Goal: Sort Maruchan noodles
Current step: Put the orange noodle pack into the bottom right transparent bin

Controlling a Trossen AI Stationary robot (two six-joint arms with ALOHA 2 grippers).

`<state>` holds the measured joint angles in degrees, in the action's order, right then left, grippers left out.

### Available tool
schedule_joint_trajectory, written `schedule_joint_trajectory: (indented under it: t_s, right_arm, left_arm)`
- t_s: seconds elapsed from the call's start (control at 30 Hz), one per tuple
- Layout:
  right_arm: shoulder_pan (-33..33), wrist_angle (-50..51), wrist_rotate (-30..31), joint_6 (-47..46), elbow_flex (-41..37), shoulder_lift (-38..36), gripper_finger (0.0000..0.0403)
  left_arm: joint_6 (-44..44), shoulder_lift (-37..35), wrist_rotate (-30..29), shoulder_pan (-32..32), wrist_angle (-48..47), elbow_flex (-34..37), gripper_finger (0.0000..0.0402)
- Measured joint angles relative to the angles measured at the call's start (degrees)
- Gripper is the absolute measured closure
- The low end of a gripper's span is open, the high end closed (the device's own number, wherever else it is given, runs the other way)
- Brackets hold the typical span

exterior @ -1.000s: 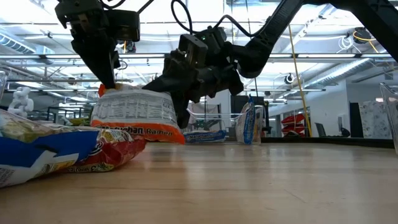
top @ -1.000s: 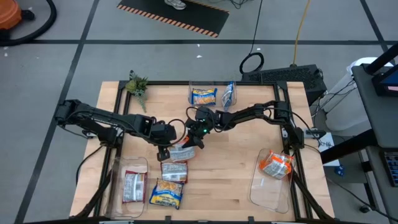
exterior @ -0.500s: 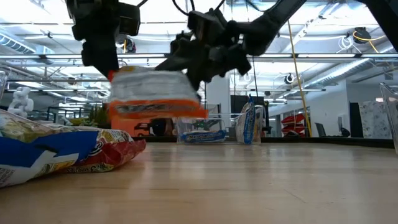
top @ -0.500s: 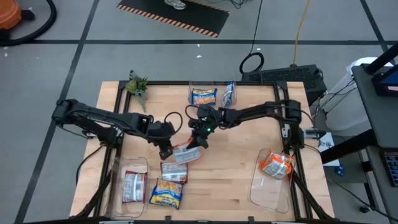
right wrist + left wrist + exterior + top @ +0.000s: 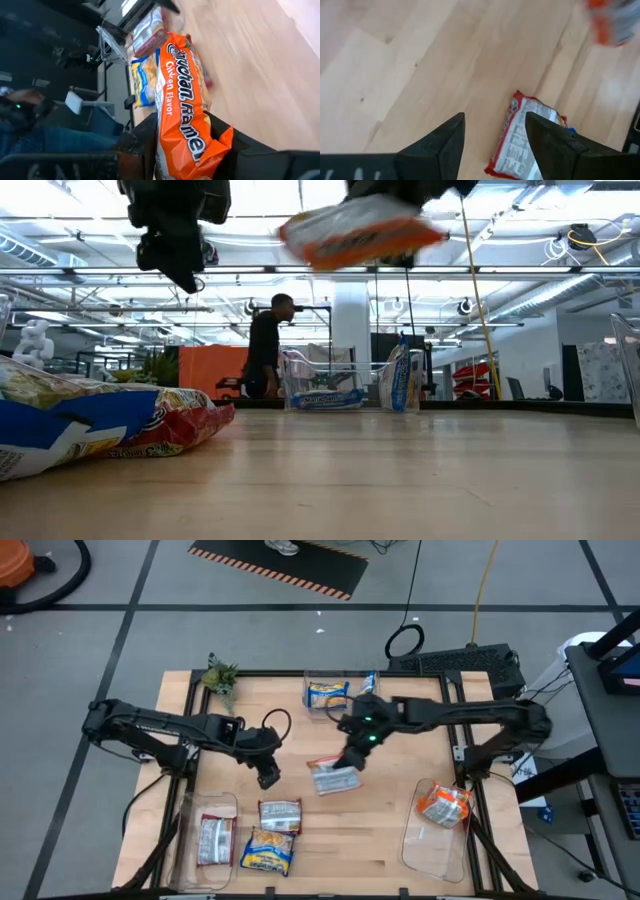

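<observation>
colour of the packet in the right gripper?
Orange packet, white lettering; right wrist view shows it best.

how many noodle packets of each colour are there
orange packets: 2
red and white packets: 2
blue packets: 3
total: 7

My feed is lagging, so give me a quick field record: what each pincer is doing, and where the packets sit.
right pincer: shut on orange packet, carried above mid-table
left pincer: open, empty, above the table left of centre
loose packets: red packet and yellow packet on the wood at front left
front-left bin: one packet
front-right bin: one orange packet
far bin: two packets
</observation>
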<state>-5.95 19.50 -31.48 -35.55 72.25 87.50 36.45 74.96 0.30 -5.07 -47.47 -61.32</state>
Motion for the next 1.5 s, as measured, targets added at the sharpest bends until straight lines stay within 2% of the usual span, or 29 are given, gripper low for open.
schedule_joint_trajectory:
  t_s: [0.2,0.3,0.53,0.73,0.9,1.13,1.27,1.5]
  right_arm:
    - [5.22,12.19,7.3,-13.21,0.0,-10.46,0.0287]
    - [9.02,16.92,8.77,-20.57,0.0,-13.23,0.0287]
    - [18.49,23.92,8.72,-33.49,-0.04,-15.92,0.0287]
    - [24.97,27.84,5.13,-39.83,-0.04,-17.8,0.0287]
    - [29.47,38.33,4.28,-41.14,-0.04,-20.12,0.0287]
    - [30.73,56.83,4.81,-32.71,-0.09,-21.11,0.0287]
    - [29.95,58.36,6.19,-26.62,-2.83,-21.1,0.0287]
    - [29.59,52.91,2.69,-22.4,-13.0,-21.04,0.0282]
  left_arm:
    - [-2.58,0.02,-3.71,2.53,1.41,0.46,0.0188]
    - [-4.32,0.02,-5.26,4.04,1.41,0.46,0.0188]
    - [-6.17,0.02,-7.53,7.16,1.43,0.46,0.0188]
    - [-5.63,0.22,-7.94,7.31,1.52,0.48,0.0188]
    - [-1.42,1.37,-7.84,7.18,2.72,0.6,0.0188]
    - [2.67,2.89,-4.89,4.33,5.83,0.44,0.0188]
    - [4.96,3.81,-3.78,2.26,5.86,0.48,0.0188]
    - [10.27,5.03,0.0,-1.18,6.28,0.52,0.0188]
